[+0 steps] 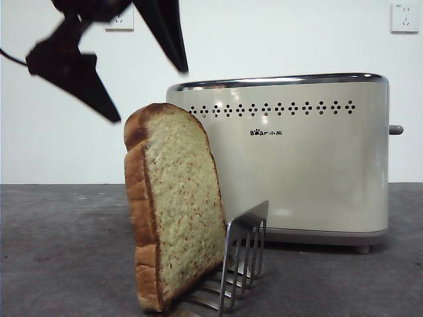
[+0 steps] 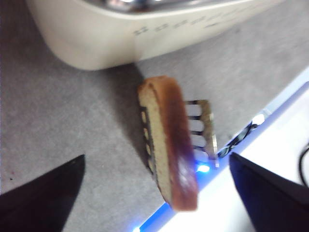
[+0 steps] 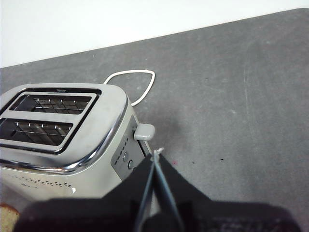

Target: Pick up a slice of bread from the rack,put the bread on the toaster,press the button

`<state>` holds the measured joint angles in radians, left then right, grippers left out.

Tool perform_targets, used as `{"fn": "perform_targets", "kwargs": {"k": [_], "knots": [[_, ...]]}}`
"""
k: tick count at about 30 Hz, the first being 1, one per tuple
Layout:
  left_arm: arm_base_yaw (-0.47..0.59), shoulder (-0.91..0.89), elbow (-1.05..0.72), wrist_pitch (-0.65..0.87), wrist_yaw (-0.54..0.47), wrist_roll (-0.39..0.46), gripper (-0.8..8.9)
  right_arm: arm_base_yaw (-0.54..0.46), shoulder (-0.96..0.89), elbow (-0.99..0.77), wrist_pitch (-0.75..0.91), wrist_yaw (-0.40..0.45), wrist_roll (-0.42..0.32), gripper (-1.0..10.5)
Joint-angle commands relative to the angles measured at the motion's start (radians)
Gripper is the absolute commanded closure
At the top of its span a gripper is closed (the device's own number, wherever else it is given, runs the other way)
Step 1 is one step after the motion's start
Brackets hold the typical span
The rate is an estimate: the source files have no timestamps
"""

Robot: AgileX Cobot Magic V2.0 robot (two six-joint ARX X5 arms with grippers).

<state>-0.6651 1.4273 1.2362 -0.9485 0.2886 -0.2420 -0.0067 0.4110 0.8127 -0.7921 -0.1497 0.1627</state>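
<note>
Grey table [image 1: 59,251], white cord [image 3: 140,79] behind toaster [image 1: 317,172]

Slice of bread [image 1: 173,205] upright in rack [image 1: 243,261], before the toaster [image 1: 310,172] (button [image 1: 395,130] at its right end).

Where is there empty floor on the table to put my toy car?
Bare grey table lies beyond the toaster's lever end, and left of the slice of bread. It is crowded where the bread leans in the rack close before the toaster, with the left gripper open above.
</note>
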Motion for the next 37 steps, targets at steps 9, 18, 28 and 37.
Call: {"fn": "perform_targets", "kwargs": {"k": [9,18,28,37], "knots": [[-0.063,0.115,-0.002,0.039,-0.028,-0.004,2.96,0.001,0.004,0.003,0.005,-0.001,-0.011,9.5],[-0.073,0.129,-0.002,0.072,-0.028,-0.005,5.82,0.001,0.004,0.003,0.005,0.0,-0.011,9.5],[-0.073,0.119,0.01,0.051,-0.028,-0.005,6.02,0.001,0.005,0.003,0.005,0.0,-0.01,9.5],[-0.086,0.119,0.036,0.04,-0.027,0.012,8.19,0.001,0.005,0.003,0.004,0.0,-0.007,9.5]]}}
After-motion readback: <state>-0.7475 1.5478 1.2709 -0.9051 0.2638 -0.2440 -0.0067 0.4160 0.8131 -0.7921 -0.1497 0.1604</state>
